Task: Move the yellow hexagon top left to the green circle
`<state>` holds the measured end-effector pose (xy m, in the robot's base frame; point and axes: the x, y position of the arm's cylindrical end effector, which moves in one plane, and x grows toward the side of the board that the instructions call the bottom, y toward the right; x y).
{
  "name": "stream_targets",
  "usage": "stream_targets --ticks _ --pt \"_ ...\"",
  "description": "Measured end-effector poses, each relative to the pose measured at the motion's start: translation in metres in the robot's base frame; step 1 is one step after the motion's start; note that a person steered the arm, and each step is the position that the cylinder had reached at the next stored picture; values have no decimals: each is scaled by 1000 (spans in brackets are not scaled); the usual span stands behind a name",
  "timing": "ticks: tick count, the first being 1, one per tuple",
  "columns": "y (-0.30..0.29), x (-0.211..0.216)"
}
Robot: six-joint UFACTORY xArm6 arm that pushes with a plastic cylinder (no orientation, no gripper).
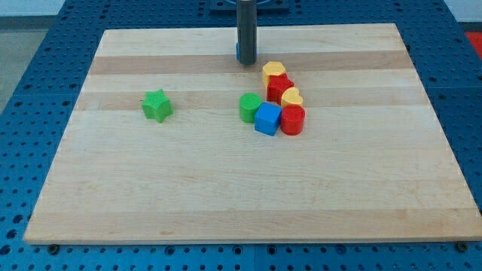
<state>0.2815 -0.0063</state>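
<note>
Now red block (280,88) crowds yellow hexagon (273,72) beside green circle (249,107).

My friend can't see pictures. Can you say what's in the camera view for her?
A dark rod's tip rests near the top of a wooden board, just up-left of a yellow block in a cluster with red, blue and green blocks. A green star sits alone at the view's left.

Pale striped wooden tabletop (151,196) on a blue perforated base (30,90); green star (157,105), green circle (249,107), blue cube (267,119), yellow hexagon (273,71), yellow heart (292,96), two red blocks (292,120), dark grey rod (247,30)
</note>
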Motion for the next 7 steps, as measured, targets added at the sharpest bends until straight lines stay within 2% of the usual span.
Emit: stream_targets --ticks 2,4,6,7 --pt "3 -22" --pt "61 16" --pt "52 28" --pt "49 49"
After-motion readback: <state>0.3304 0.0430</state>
